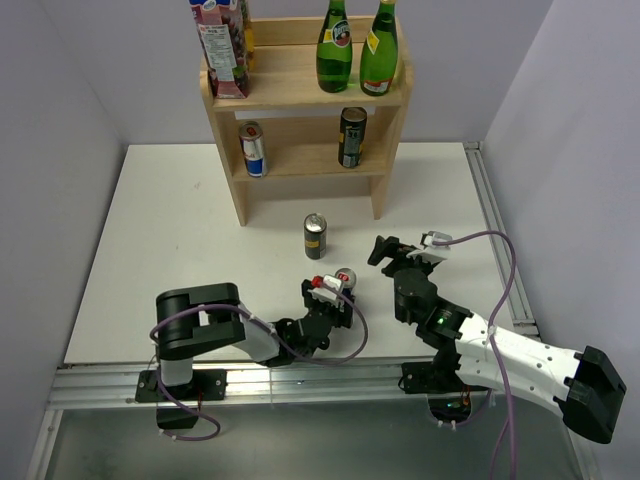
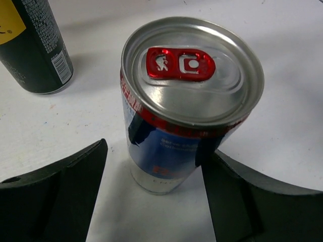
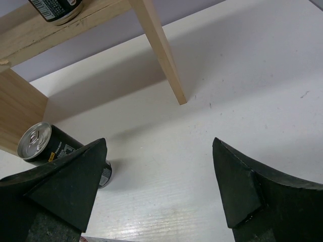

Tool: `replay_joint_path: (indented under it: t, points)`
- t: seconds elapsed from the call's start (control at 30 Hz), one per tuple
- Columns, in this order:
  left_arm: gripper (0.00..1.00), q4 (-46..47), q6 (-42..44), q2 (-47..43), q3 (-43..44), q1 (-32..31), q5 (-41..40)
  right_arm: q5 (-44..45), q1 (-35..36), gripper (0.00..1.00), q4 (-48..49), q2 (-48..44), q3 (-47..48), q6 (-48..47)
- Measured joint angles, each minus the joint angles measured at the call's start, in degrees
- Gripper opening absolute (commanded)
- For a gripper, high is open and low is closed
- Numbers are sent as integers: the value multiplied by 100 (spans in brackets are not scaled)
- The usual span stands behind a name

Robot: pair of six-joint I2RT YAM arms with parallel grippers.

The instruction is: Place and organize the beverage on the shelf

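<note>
From above, the left claw is seen around a blue-and-silver can on the tabletop, the shelf well ahead of it, a black can between. At the left wrist, that can stands between the fingers with a gap on one side: still closing, nothing clamped. At the right wrist, the right claw is spread and empty. The pick-up is judged under way; closing firmly, then a lift toward the shelf, is called for.

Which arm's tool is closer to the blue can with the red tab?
Left. The left tool straddles the blue can, with one finger on each side. The right tool is apart from the can, off to its right, open and holding nothing.
</note>
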Motion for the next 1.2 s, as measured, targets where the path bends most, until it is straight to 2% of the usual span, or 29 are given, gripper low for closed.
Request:
replay_joint_path:
  t: [0.27, 0.37, 0.53, 0.57, 0.6, 0.63, 0.67, 0.87, 1.07, 1.2]
  points:
    - [79, 208, 138, 229, 199, 225, 22, -20, 0, 92, 0, 81, 0, 17]
    - [73, 326, 210, 356, 304, 315, 59, -20, -2, 92, 0, 92, 0, 17]
    - [56, 433, 278, 531, 461, 433, 98, -20, -2, 92, 2, 109, 0, 17]
    - [52, 448, 295, 542, 479, 450, 96, -20, -4, 92, 0, 114, 0, 17]
    - [38, 446, 326, 551, 498, 479, 98, -20, -4, 92, 0, 120, 0, 17]
    - [12, 442, 328, 553, 505, 505, 103, -20, -4, 92, 0, 129, 0, 17]
    - [2, 431, 323, 553, 507, 531, 96, -22, -4, 92, 0, 136, 0, 17]
    - [0, 81, 269, 317, 433, 586, 22, -22, -4, 92, 0, 168, 0, 17]
    - [0, -1443, 304, -946, 452, 608, -162, -26, -4, 92, 2, 168, 0, 17]
    - [0, -2282, 529, -1829, 909, 846, -142, -42, -4, 92, 7, 170, 0, 28]
